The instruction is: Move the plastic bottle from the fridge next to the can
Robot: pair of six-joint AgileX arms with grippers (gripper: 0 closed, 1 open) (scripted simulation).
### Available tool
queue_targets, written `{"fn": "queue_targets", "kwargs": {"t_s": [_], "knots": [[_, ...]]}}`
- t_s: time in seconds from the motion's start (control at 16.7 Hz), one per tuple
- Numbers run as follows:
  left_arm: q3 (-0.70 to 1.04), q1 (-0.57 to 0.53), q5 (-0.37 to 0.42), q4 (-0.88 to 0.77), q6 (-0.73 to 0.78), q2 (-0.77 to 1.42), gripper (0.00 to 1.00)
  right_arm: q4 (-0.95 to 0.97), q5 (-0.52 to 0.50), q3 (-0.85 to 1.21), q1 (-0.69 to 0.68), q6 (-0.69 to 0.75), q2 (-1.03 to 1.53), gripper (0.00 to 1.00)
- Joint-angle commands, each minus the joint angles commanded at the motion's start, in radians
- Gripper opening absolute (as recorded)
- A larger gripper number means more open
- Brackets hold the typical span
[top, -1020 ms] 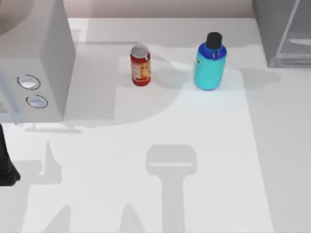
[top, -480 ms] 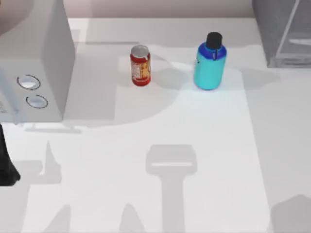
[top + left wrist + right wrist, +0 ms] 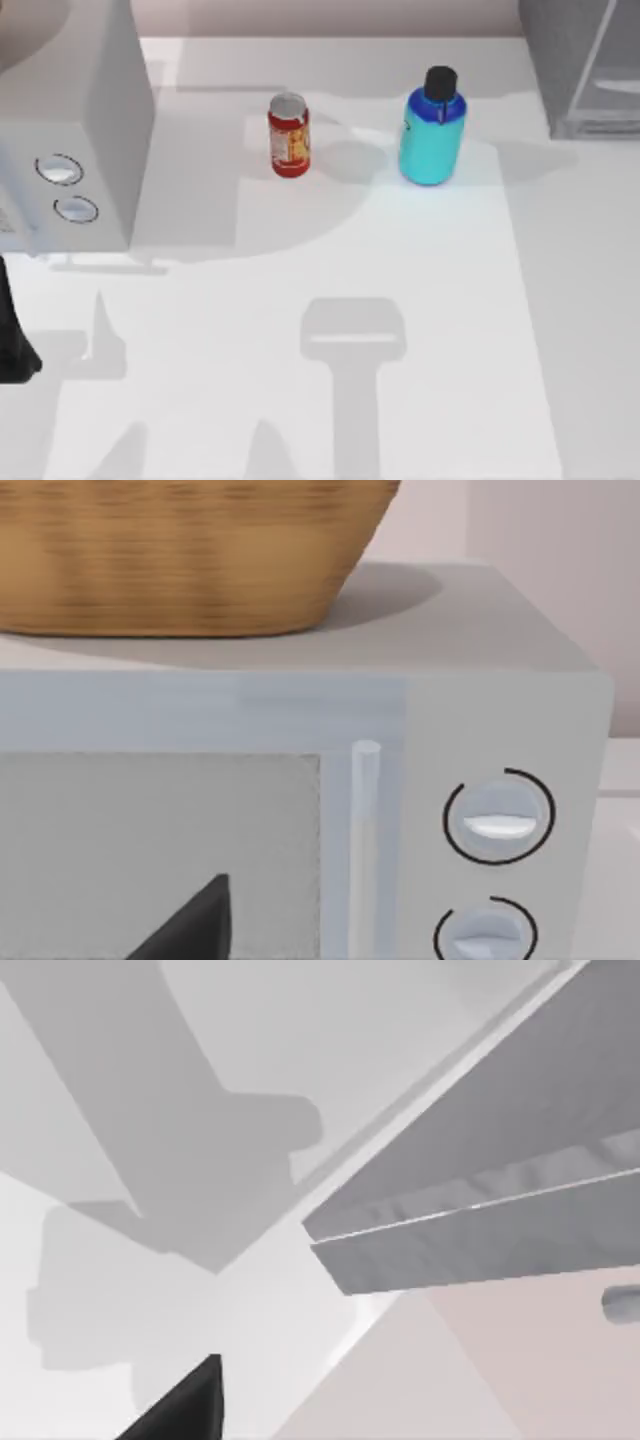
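The cyan plastic bottle point(image 3: 432, 130) with its black cap stands upright on the table, outside the fridge point(image 3: 580, 70) at the back right corner. The red can point(image 3: 288, 135) stands upright to the bottle's left, with a gap of about two bottle widths between them. A dark part of my left arm point(image 3: 12, 340) sits at the table's left edge. My left gripper point(image 3: 190, 925) shows as a dark tip facing the white box with dials. My right gripper point(image 3: 180, 1405) shows as a dark tip above the table beside the fridge point(image 3: 520, 1140).
A white box with two round dials point(image 3: 70, 130) stands at the back left, with a wicker basket point(image 3: 180, 550) on top. Arm shadows fall across the middle and front of the table point(image 3: 350, 340).
A dark shadow that showed at the table's front right corner half a second ago has gone. The bottle, the can and the left arm have not moved.
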State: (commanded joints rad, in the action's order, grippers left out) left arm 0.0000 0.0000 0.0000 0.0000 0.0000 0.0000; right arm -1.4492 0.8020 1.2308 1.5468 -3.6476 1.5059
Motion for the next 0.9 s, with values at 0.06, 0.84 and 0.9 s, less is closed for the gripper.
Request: {"fn": "queue_targets", "kwargs": {"t_s": [0.06, 0.84, 0.9], "knots": [[0.000, 0.000, 0.000, 0.000, 0.000, 0.000, 1.00, -0.002, 0.023, 0.015, 0.042, -0.099, 0.049, 1.00], [0.000, 0.000, 0.000, 0.000, 0.000, 0.000, 1.00, -0.016, 0.148, 0.095, 0.264, -0.613, 0.305, 1.00], [0.000, 0.000, 0.000, 0.000, 0.000, 0.000, 1.00, -0.016, 0.148, 0.095, 0.264, -0.613, 0.305, 1.00]]}}
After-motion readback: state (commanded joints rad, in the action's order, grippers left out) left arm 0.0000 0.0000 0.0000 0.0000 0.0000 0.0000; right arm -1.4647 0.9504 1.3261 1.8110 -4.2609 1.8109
